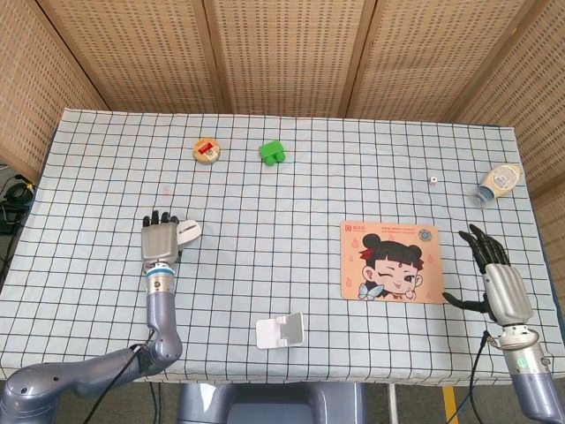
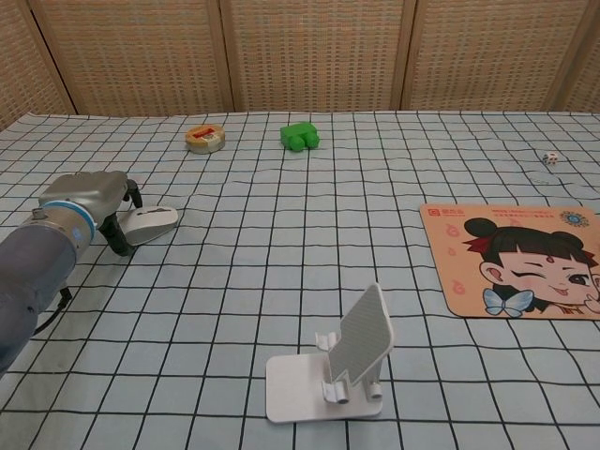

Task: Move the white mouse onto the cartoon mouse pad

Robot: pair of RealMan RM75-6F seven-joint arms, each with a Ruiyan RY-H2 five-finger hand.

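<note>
Holding white mouse (image 2: 150, 223), left hand (image 1: 160, 241), table

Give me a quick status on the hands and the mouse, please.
Left hand on the white mouse, grip unclear. Right hand open beside the cartoon mouse pad. Mouse not yet on pad. Phone stand between them.

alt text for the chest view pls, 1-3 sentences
The robot's left hand rests over the white mouse at the left of a checked tablecloth, far from the cartoon mouse pad at the right edge. A white phone stand stands in front; a tape roll, green block and die lie further back.
</note>
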